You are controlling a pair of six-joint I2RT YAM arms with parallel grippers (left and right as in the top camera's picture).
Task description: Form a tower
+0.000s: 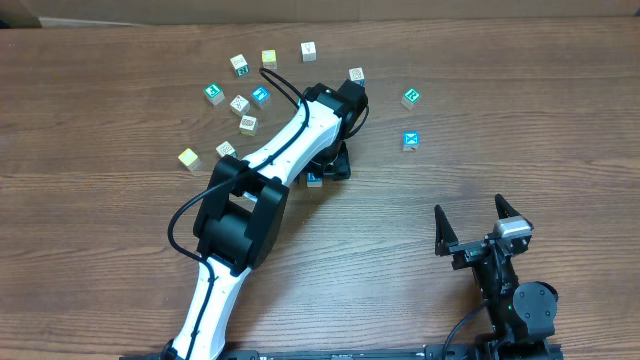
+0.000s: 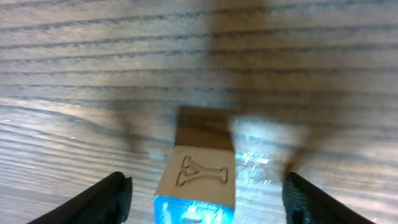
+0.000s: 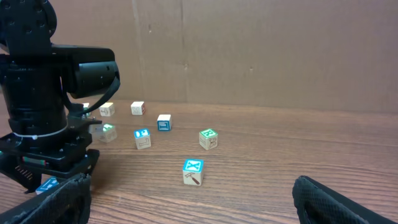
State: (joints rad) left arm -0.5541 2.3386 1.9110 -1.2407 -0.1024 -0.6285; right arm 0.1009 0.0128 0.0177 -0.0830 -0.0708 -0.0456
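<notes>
No tower is in view; only single wooden cubes show. My left gripper reaches down to the table's middle, and its black fingers stand open on either side of one cube without touching it. That cube has an engraved Y on one side and a blue top, and it sits on the wood. A blue-faced cube with a white X mark lies alone to the right, also in the right wrist view. My right gripper hangs open and empty near the front right.
Loose cubes are scattered behind the left arm: green ones, a blue one, yellow ones and cream ones. The left arm's white links cross the table diagonally. A brown wall stands behind.
</notes>
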